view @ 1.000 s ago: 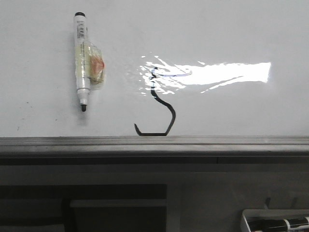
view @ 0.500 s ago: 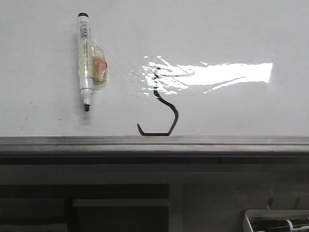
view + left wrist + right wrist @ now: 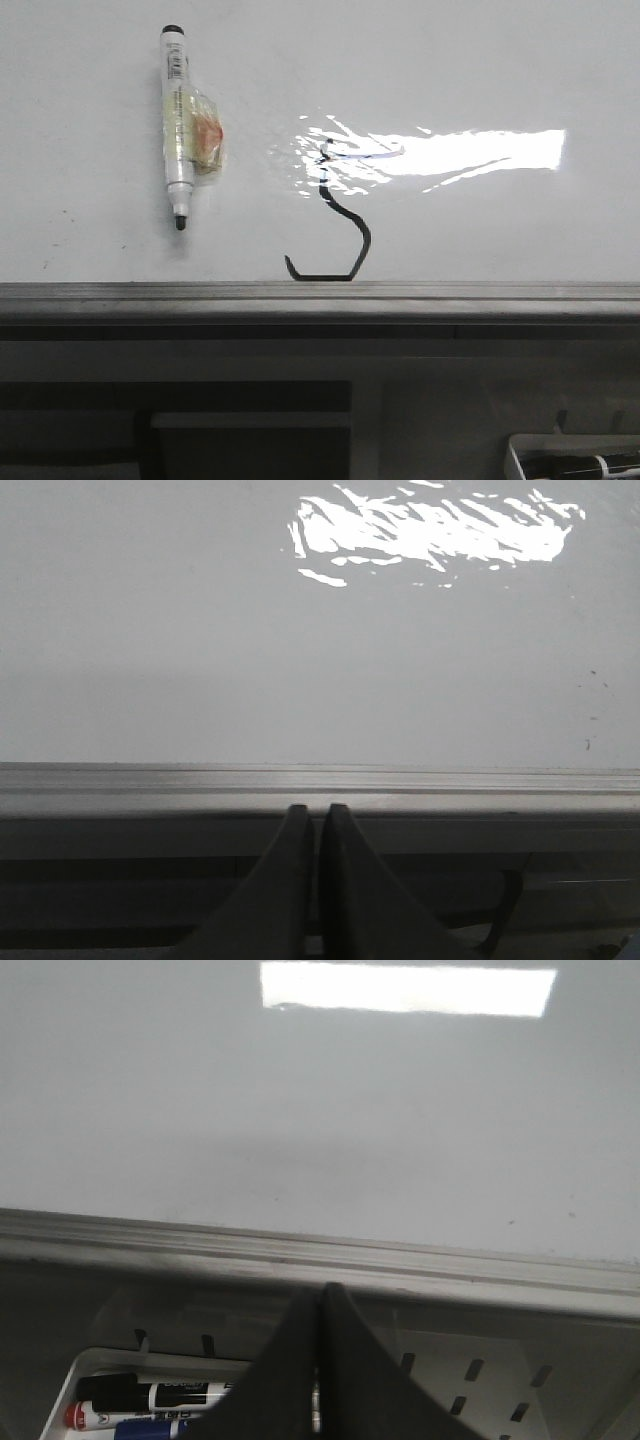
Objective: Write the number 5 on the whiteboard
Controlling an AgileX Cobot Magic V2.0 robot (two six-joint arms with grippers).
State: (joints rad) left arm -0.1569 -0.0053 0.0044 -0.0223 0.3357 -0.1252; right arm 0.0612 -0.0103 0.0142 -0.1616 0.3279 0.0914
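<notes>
Black marker strokes forming the number 5 (image 3: 335,215) were found completed near the whiteboard (image 3: 480,60) lower edge, both grippers, left (image 3: 309,825) and right (image 3: 320,1305), clenched empty, nothing outstanding.

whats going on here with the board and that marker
A hooked black number 5 is drawn on the whiteboard, its top lost in glare. The uncapped marker lies apart to its left, held by nobody. Both the left gripper and right gripper are shut and empty by the board's near edge.
</notes>
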